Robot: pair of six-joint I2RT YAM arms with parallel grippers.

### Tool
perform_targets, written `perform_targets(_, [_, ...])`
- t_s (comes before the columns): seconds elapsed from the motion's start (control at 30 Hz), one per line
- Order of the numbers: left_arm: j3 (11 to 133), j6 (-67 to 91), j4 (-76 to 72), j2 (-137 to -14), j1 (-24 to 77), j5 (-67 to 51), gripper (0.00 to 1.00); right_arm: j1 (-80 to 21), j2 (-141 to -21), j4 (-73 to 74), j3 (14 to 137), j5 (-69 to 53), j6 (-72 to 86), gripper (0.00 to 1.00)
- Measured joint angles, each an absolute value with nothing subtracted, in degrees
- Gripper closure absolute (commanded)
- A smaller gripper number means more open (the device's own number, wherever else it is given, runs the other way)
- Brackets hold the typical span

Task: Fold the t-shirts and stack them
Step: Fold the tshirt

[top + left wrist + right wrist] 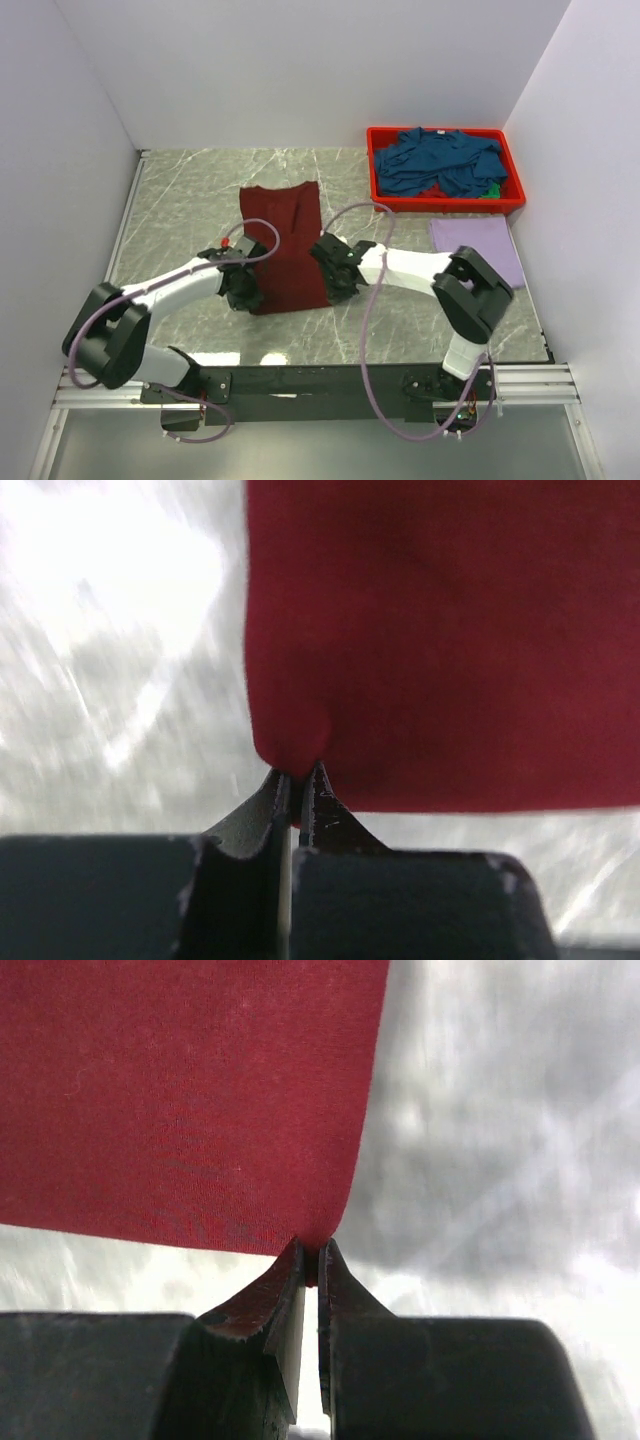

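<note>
The marble table (180,200) fills the middle of the top view. The maroon shirt (285,240) lies flat at its centre, folded into a long strip. A red bin (372,170) in the upper right holds a heap of teal shirts (440,160). Just below it lies the lavender shirt (480,245), folded. The left gripper (297,780) is pinched on the maroon shirt's lower left corner, and the right gripper (310,1255) is pinched on its lower right corner.
</note>
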State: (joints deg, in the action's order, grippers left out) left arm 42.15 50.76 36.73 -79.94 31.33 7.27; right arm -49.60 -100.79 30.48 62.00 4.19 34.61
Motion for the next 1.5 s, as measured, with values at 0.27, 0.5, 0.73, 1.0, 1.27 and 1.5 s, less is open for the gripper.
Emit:
perform_targets(0.27, [44.14, 55.55, 53.84, -62.54, 44.23, 0.21, 0.99, -54.26, -80.71, 44.03, 54.11, -3.92, 33.52, 1.0])
perform_targets(0.5, [54.94, 58.08, 65.89, -55.9, 45.08, -5.17, 0.99, -52.82, -74.02, 58.0, 61.19, -8.29, 30.26, 1.0])
perform_targets(0.73, [64.97, 50.13, 63.22, -64.88, 32.16, -4.56, 0.99, -39.94, -83.5, 64.1, 81.71, -9.04, 23.88, 1.0])
perform_targets(1.0, [66.41, 43.16, 53.47, -72.36, 21.85, -7.46, 0.99, -34.57, -98.76, 63.94, 96.18, -11.77, 18.81, 1.0])
perform_targets(1.27, [66.35, 40.03, 42.46, -85.93, 16.1, -8.16, 0.99, -30.46, -115.9, 59.81, 105.54, -13.89, 17.85, 1.0])
perform_targets(1.5, [65.91, 39.53, 33.76, -96.05, 13.63, -8.16, 0.87, -28.36, -123.02, 53.1, 106.21, -15.81, 18.61, 0.92])
